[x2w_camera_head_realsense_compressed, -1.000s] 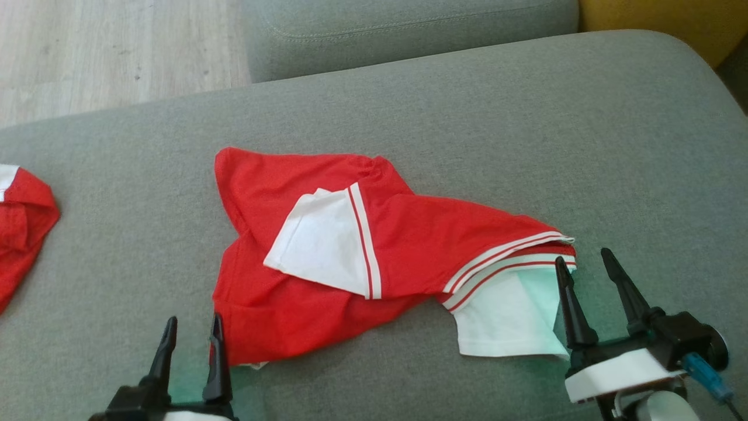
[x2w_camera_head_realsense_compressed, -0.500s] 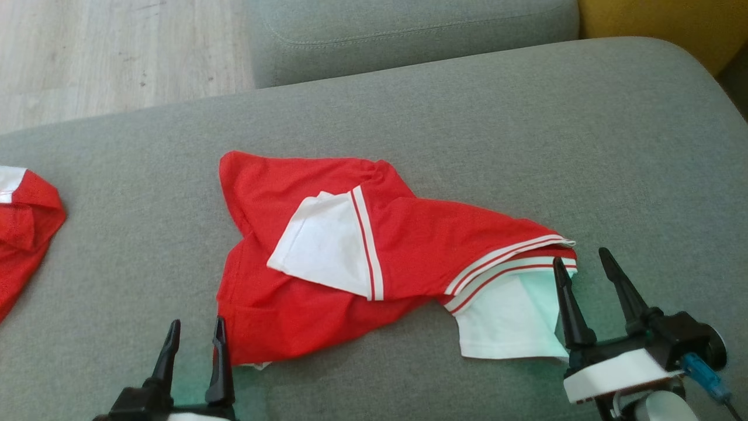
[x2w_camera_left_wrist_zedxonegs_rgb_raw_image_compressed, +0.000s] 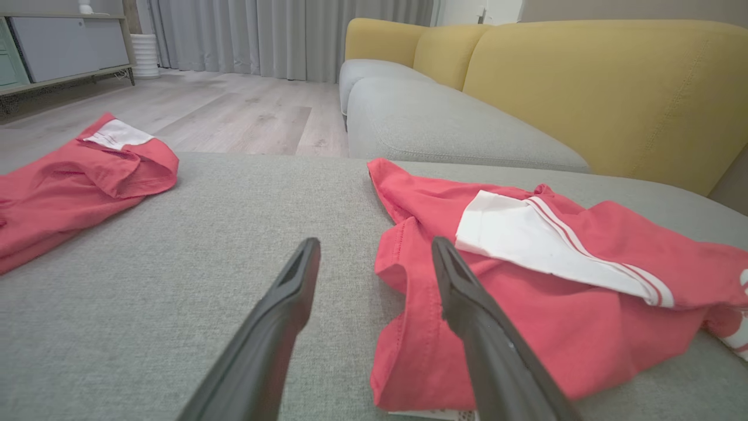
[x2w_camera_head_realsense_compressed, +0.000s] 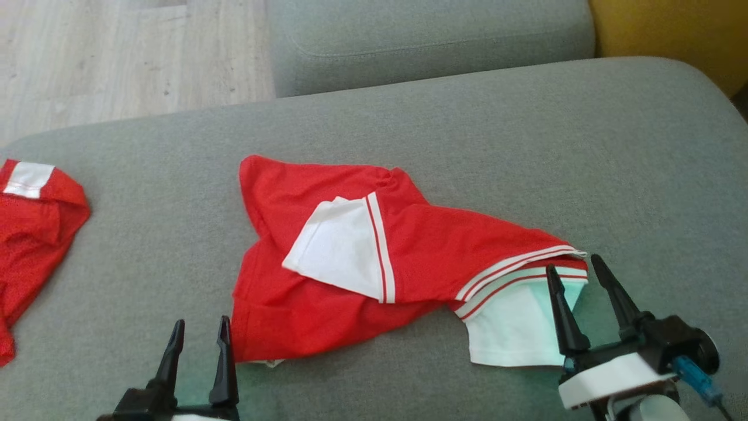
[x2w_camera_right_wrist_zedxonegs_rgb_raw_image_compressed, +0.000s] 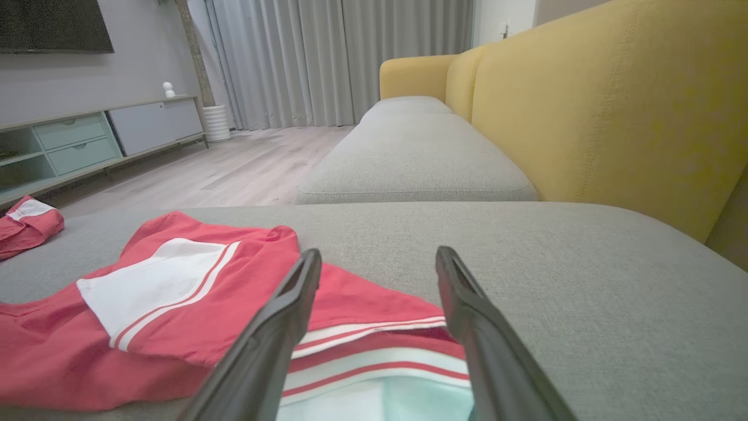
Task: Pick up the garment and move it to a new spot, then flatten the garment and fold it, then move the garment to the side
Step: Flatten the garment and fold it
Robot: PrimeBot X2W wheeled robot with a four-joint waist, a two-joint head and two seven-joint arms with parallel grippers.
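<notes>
On grey cushion (x2w_camera_head_realsense_compressed: 467, 146), red garment (x2w_camera_head_realsense_compressed: 304, 318) crumpled; left jaws, right jaws open, empty, right perhaps touching hem (x2w_camera_head_realsense_compressed: 514, 272).

The garment (x2w_camera_head_realsense_compressed: 362, 257) is lying on the seat cushion (x2w_camera_head_realsense_compressed: 467, 146), stretching between the two grippers. One corner is sitting just right of the left gripper (x2w_camera_head_realsense_compressed: 201, 320); the opposite end is lying beneath the right gripper (x2w_camera_head_realsense_compressed: 572, 262). A second garment (x2w_camera_head_realsense_compressed: 35, 234) is lying well left of the left gripper. Another cushion (x2w_camera_head_realsense_compressed: 426, 41) is sitting ahead of both, with the floor (x2w_camera_head_realsense_compressed: 117, 58) lying to its left.
</notes>
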